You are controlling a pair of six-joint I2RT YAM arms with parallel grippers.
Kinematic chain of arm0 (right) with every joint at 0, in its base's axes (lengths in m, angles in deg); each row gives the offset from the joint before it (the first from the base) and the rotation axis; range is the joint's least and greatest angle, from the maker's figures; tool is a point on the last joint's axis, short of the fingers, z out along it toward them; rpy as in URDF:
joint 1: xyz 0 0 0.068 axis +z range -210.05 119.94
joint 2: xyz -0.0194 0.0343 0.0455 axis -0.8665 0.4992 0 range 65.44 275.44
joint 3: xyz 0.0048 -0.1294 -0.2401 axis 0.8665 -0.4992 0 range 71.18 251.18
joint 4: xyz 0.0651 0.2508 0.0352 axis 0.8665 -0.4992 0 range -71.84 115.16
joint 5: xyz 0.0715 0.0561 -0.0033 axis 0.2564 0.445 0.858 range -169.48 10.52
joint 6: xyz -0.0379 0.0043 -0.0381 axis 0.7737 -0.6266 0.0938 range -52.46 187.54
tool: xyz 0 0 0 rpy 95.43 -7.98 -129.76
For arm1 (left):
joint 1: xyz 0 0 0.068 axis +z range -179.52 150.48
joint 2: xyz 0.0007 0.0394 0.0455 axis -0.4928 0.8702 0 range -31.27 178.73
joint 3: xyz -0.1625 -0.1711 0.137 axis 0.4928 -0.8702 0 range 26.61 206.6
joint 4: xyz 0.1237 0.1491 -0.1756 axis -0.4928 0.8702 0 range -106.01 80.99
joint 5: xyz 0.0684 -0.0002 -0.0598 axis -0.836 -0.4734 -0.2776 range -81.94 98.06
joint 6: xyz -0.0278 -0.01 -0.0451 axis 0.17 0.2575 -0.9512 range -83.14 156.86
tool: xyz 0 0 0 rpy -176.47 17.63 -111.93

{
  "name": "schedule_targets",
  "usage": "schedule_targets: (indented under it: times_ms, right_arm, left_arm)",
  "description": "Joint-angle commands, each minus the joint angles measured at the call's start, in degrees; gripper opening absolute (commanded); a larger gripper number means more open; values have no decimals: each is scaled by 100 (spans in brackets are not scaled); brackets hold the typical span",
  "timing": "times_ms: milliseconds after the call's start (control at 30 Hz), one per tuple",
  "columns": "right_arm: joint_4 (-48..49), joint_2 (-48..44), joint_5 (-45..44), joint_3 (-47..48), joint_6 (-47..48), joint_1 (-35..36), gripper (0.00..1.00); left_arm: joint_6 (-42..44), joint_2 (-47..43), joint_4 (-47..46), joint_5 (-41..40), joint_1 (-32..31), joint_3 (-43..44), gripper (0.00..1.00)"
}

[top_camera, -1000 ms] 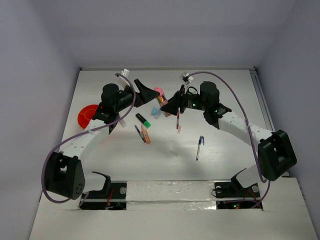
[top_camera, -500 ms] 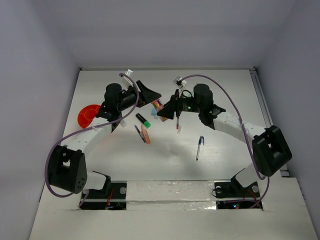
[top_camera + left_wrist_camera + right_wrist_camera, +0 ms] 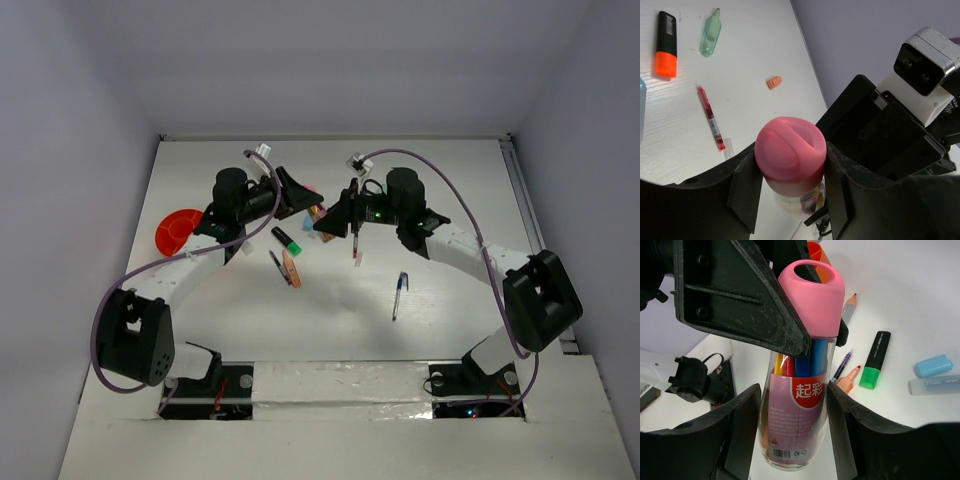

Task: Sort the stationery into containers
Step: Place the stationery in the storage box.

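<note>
Left gripper: clamped on the pink cap, one finger pressed against each side of it
Right gripper: closed around the clear body of the pink-capped tube, so both arms have hold of the same thing
Tube: sits between the two grippers, mid-table toward the back. It's stuffed with coloured pens and has a red label with Chinese writing. Can't tell if its bottom touches the table
Pot: orange-red pot at the left table edge, well apart from the tube
Green-capped marker: lying flat, near the tube on the left arm's side
Orange marker: just in front of the green one, touching a slim pen
Blue pen: on its own over on the right arm's side
Red pen: flat on the table near the right gripper
Orange highlighter: next to a pale green cap
Orange bit: tiny, loose, near the red pen
Pale blue cap: just beside the green-capped marker
</note>
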Motion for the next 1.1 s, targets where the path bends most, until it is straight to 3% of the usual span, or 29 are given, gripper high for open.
schedule_targets:
  times_ms: [0, 33, 67, 167, 200, 233, 300, 433, 567, 667, 700, 867, 1067]
  right_arm:
    - [482, -15, -34, 266, -68, 47, 16]
    - [473, -42, -52, 231, -68, 47, 21]
    - [447, -77, -104, 204, -50, 47, 25]
    - [184, -270, -289, 116, 55, 47, 49]
    - [113, -349, -359, 64, 81, 47, 56]
    - [-53, -550, -455, -67, 116, 47, 70]
    - [-255, -779, -789, -243, 204, 47, 83]
    - [-931, -1517, -1694, -806, 328, 47, 88]
    - [-960, -2430, -2836, -1587, 91, 47, 88]
    - [-907, -2739, -3145, -1764, -102, 47, 88]
    - [-872, -2897, -3198, -1852, -146, 47, 87]
    - [-600, -3083, -3339, -2081, -358, 47, 87]
    - [-582, -3039, -3295, -2116, -393, 47, 87]
  left_arm:
    - [115, -70, -183, 69, -12, 116, 17]
    - [123, -113, -165, 34, -12, 133, 1]
    - [123, -140, -130, -36, -12, 142, 0]
    - [491, -289, 387, -536, 41, 379, 0]
    - [849, -333, 885, -1033, 41, 493, 0]
    - [1018, -455, 1142, -1282, 41, 720, 0]
    - [1457, -605, 1740, -2114, 243, 915, 0]
    - [1889, -1149, 2505, -3549, 673, 1310, 0]
    - [2048, -1475, 2857, -4771, 1297, 1241, 0]
    - [2302, -1721, 2972, -5483, 1526, 1127, 0]
    - [2373, -1774, 2990, -6051, 1527, 1083, 0]
    - [2532, -1986, 2877, -6584, 2061, 810, 0]
    - [3023, -1766, 2560, -7322, 2124, 521, 0]
